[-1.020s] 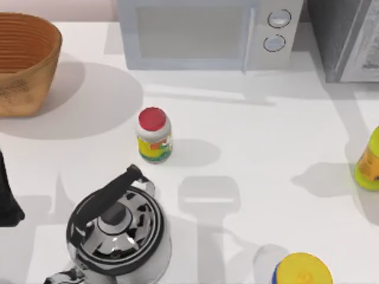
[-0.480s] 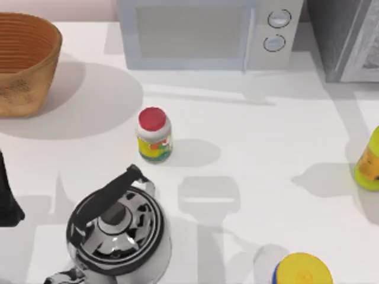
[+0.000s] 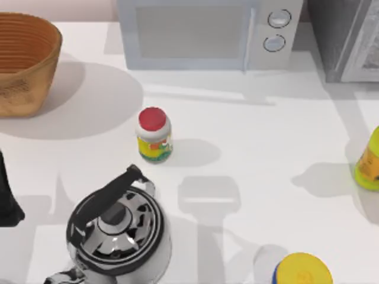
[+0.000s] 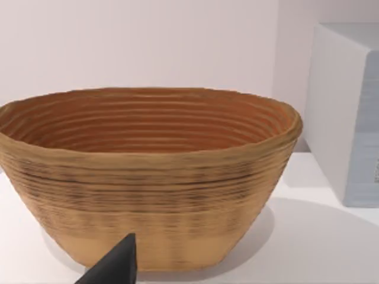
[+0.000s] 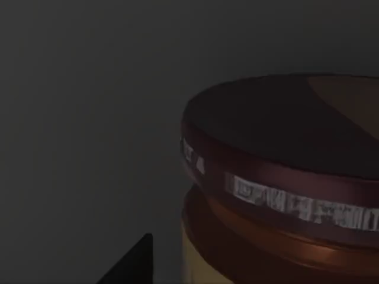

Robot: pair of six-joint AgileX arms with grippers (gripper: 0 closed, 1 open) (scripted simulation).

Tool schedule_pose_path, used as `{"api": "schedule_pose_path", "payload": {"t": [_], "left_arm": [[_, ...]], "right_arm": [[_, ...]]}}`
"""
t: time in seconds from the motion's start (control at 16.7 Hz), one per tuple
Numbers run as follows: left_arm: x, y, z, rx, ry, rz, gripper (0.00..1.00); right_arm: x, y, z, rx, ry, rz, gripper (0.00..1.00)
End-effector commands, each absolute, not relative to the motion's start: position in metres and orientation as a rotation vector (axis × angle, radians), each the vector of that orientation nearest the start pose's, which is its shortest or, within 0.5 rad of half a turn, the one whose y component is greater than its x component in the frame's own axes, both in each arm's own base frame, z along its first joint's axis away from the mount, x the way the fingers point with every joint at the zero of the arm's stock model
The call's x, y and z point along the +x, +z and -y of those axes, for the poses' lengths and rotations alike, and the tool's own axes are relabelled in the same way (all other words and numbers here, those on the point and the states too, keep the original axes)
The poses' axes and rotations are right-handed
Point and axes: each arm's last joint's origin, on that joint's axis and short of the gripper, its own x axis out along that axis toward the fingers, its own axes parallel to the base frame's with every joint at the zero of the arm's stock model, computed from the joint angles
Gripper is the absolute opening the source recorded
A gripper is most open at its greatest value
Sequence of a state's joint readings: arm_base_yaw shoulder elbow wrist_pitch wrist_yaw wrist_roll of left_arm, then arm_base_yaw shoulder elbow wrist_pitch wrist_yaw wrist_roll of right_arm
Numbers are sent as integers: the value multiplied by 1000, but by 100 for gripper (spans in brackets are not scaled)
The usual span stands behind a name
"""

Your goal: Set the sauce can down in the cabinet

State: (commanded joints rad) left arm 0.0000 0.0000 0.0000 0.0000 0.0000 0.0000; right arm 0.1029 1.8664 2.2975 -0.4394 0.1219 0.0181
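Dark-maroon-lidded sauce can (image 5: 284, 177) is sitting inside the dark grey cabinet (image 3: 340, 35) (upper right); grip unclear, likely release next.

- The table (image 3: 266, 136) is white and smooth.
- Soft grey shadows lie on it, next to the things that stand there.
- A pale pinkish wall (image 3: 59, 9) runs along the back edge of the table.
- In the left wrist view the wall (image 4: 148, 41) is plain and light, with nothing on it.
- The light is bright and even.
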Motion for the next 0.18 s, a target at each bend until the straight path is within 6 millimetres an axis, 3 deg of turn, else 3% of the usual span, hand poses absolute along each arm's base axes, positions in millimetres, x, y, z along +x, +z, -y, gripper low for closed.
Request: {"api": "schedule_pose_path", "payload": {"t": [0.18], "left_arm": [[106,160,1,0,0,0,100]], "right_arm": [[396,509,-45,2,1,-7,100]]}}
